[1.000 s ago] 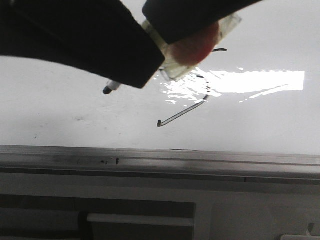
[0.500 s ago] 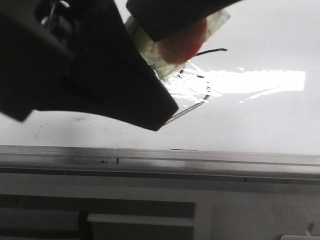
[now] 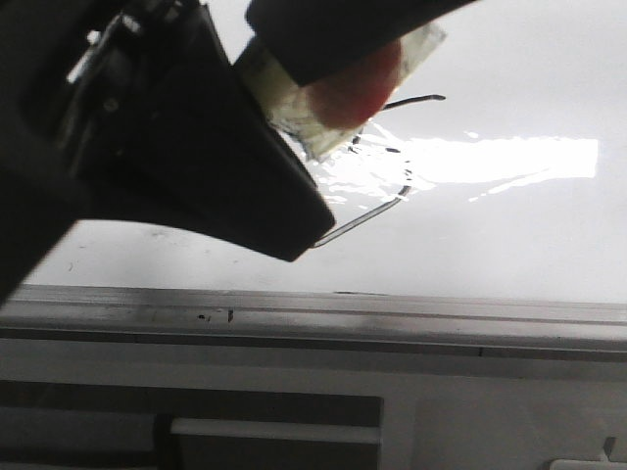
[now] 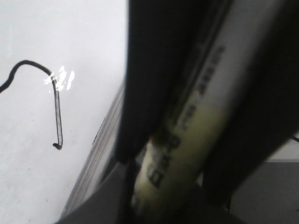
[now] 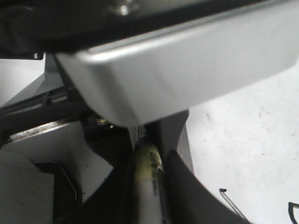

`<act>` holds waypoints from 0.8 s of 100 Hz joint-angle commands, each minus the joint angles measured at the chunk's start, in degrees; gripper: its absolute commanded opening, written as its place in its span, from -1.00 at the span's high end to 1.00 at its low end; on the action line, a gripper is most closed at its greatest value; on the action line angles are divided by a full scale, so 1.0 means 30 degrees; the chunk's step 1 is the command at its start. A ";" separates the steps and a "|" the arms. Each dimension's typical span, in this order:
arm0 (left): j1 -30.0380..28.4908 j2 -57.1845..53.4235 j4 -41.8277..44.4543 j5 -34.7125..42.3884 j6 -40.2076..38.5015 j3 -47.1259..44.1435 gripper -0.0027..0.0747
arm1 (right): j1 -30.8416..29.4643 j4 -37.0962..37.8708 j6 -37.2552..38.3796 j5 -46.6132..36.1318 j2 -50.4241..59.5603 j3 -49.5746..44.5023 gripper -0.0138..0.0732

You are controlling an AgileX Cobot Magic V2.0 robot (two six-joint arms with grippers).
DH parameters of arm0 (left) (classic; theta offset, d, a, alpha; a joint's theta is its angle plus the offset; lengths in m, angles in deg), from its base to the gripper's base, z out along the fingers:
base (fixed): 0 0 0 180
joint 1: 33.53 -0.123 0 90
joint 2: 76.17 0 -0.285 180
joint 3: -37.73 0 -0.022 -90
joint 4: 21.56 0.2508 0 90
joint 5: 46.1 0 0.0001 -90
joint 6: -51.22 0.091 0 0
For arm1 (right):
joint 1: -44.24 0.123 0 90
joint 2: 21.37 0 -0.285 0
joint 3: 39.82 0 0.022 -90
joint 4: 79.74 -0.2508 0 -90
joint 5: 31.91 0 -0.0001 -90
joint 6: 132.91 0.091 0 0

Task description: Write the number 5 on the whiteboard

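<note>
Our left gripper (image 4: 187, 154), clamped on the pale printed marker (image 4: 187, 121), has swung off the thin black number 5 (image 3: 377, 211) on the glossy whiteboard (image 3: 509, 235); writing looks done; right fingers: can't tell.

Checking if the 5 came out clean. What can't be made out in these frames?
- The number 5: front view shows only its tail and top bar; the dark left arm, the taped right gripper and glare on the whiteboard hide the rest.
- Left wrist view: the marker is blurred, its tip cut off; only one hooked stroke shows.
- Right wrist view: a grey housing crosses the upper part of the frame; only the stroke's end and another bit of the 5 show.
- Marker tip contact with the board: unseen in any view.
</note>
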 commanded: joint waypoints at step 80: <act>-0.2645 -0.0708 -0.7471 0.6854 -0.1223 -0.1737 0.98 | -0.6238 -0.0813 0.1442 0.0295 0.6116 0.0546 0.13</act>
